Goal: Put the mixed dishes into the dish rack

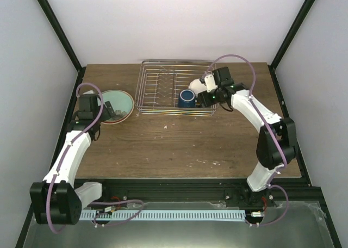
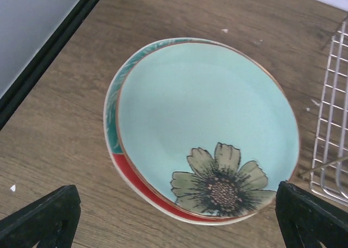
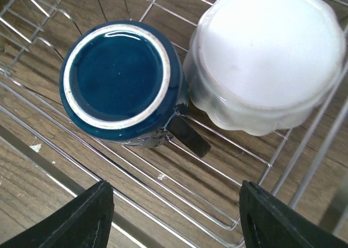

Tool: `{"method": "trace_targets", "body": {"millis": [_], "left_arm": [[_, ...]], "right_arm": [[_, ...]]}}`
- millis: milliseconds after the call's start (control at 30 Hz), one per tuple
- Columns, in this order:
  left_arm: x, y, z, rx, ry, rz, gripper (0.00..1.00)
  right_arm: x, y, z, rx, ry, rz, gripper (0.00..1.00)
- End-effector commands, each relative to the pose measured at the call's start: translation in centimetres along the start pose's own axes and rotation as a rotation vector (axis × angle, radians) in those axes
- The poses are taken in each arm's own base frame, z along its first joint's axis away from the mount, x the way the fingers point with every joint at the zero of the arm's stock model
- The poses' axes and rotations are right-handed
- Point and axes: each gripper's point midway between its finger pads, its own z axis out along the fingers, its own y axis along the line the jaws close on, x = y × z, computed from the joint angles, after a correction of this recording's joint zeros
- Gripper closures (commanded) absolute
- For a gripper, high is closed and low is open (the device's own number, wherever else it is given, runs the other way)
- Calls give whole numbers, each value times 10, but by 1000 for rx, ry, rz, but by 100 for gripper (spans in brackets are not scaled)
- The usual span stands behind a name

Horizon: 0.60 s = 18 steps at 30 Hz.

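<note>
A pale-green plate (image 2: pixel 206 123) with a painted flower lies on a red-rimmed teal-patterned plate (image 2: pixel 126 174), stacked on the table left of the dish rack (image 1: pixel 157 90). My left gripper (image 2: pixel 179 221) hangs open over the near edge of this stack (image 1: pixel 120 102), one fingertip on each side, touching nothing. In the rack's right end a dark blue mug (image 3: pixel 117 76) stands upside down, handle (image 3: pixel 187 135) pointing to the right. A white scalloped dish (image 3: pixel 269 57) sits upside down beside it. My right gripper (image 3: pixel 176 221) is open just above the rack, near the mug, holding nothing.
The rack's wire side (image 2: pixel 331 123) runs close to the right of the plates. A black frame rail (image 2: pixel 38 68) borders the table on the left. Upright tines (image 1: pixel 163 87) fill the rack's left and middle parts.
</note>
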Motion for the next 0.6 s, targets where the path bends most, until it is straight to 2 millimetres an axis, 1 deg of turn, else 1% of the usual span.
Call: {"method": "trace_targets", "body": {"millis": [0, 100, 167, 233, 400, 500, 567], "left_arm": [[-2, -5, 11, 91, 8, -59, 1], [-4, -10, 17, 110, 21, -77, 1], [-4, -11, 23, 120, 35, -91, 0], [-3, -11, 30, 129, 57, -108, 0], [-4, -2, 44, 96, 93, -139, 0], [-5, 5, 48, 69, 101, -149, 1], [-6, 8, 50, 53, 107, -152, 1]], "right_arm": [[-20, -2, -34, 59, -115, 81, 36], [-19, 5, -51, 45, -183, 123, 35], [-17, 14, -65, 26, -240, 129, 35], [-9, 21, -71, 11, -264, 134, 35], [14, 23, -71, 18, -241, 122, 35], [21, 25, -70, 6, -232, 113, 35], [21, 27, -71, -6, -237, 109, 35]]}}
